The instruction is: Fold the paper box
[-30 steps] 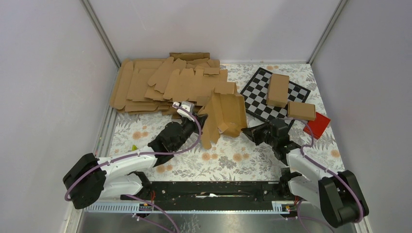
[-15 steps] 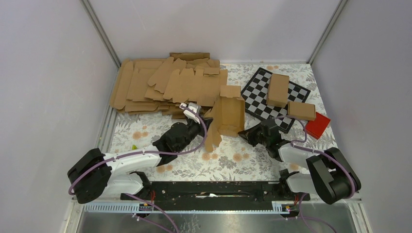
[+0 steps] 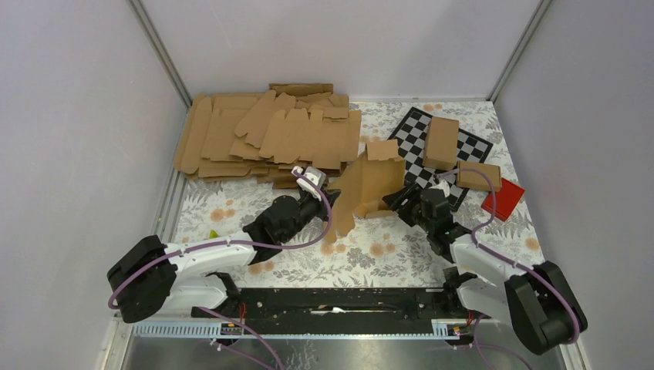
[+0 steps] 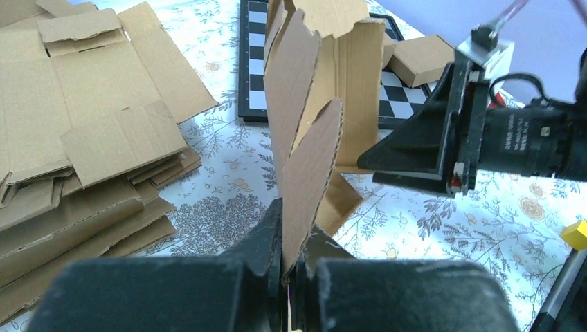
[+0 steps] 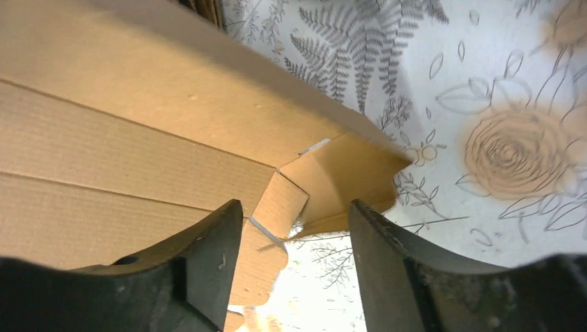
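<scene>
Half-formed at most: the plain brown die-cut cardboard paper box [image 3: 369, 189] stands tilted mid floral-print surface [image 3: 362, 254] (flaps loose, walls not squared), left jaws clenched on its lower flap, right jaws released at a corner tab, most folds left.

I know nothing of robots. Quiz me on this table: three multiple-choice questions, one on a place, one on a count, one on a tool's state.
1. The red block lies: A. left of the checkerboard B. on it C. right of it
2. Count of closed brown cartons on or at the checkerboard: A. one B. two C. four
3. The left tool is: A. shut on a flap of the paper box B. wide open C. holding the red block
Answers: C, off the board's right corner; B, one on the squares, one at the edge; A, it pinches a cardboard flap.
</scene>
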